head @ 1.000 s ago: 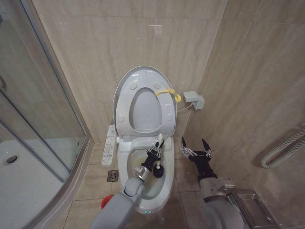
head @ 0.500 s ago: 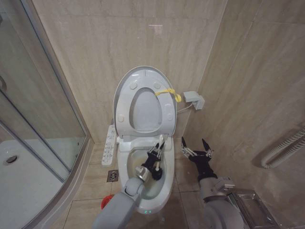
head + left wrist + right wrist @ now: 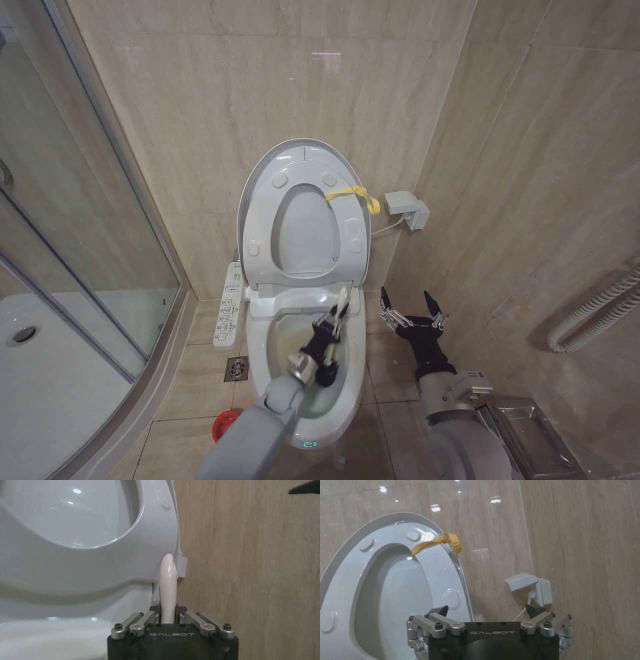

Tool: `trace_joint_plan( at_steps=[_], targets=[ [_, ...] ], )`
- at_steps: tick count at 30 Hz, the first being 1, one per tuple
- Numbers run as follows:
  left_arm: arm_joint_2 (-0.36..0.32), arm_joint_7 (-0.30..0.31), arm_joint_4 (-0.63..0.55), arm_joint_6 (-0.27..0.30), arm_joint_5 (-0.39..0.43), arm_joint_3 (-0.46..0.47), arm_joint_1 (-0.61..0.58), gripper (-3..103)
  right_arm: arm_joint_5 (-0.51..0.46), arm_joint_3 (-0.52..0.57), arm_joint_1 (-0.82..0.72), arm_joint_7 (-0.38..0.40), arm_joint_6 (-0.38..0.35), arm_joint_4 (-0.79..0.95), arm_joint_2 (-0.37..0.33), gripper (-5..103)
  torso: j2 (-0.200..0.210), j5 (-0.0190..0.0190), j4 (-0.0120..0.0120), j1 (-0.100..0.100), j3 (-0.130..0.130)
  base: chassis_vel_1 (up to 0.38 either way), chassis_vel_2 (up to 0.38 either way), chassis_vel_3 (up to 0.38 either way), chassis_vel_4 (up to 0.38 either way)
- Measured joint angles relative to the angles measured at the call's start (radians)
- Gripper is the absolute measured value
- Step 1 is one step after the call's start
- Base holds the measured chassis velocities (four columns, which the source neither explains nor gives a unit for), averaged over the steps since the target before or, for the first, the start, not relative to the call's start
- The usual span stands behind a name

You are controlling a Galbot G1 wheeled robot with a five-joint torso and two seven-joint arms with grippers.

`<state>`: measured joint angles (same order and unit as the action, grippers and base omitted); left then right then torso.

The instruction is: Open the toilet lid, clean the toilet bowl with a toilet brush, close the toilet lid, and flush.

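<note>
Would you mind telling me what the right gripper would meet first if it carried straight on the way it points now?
Probably the tiled wall, near the small white wall box. The right gripper hangs open beside the toilet bowl, though depth is hard to judge.

The toilet lid [image 3: 303, 210] stands raised against the far wall, the seat ring up with it and a yellow loop tag [image 3: 352, 196] at its right edge. Over the open toilet bowl [image 3: 305, 350] the left gripper [image 3: 332, 322] grips the pale handle of the toilet brush [image 3: 340, 305]. The right gripper [image 3: 411, 308] hovers just right of the bowl, fingers spread. A red cup holder [image 3: 226, 423] sits on the floor at near left.
</note>
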<state>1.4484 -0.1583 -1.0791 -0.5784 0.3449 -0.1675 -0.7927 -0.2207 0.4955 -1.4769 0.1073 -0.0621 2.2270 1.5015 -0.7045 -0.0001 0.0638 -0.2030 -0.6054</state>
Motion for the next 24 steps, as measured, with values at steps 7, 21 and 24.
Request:
trace_joint_plan(
  at_steps=[7,21,24],
  targets=[
    [-0.069,0.0,-0.094,-0.004,-0.011,0.067,-0.078,18,0.0,0.0,0.0,0.0,0.0,0.0,0.0,100,0.0,-0.0001,0.0004,0.0,0.0,0.0,0.0,0.0,0.0],
    [-0.213,0.015,-0.258,-0.004,0.024,0.184,-0.245,18,0.0,0.0,0.0,0.0,0.0,0.0,0.0,100,0.0,-0.0002,0.0002,0.0,0.0,0.0,0.0,0.0,0.0],
    [-0.223,0.014,-0.265,-0.007,0.025,0.196,-0.258,18,0.0,0.0,0.0,0.0,0.0,0.0,0.0,100,0.0,-0.0002,0.0003,0.0,0.0,0.0,0.0,0.0,0.0]
  ],
)
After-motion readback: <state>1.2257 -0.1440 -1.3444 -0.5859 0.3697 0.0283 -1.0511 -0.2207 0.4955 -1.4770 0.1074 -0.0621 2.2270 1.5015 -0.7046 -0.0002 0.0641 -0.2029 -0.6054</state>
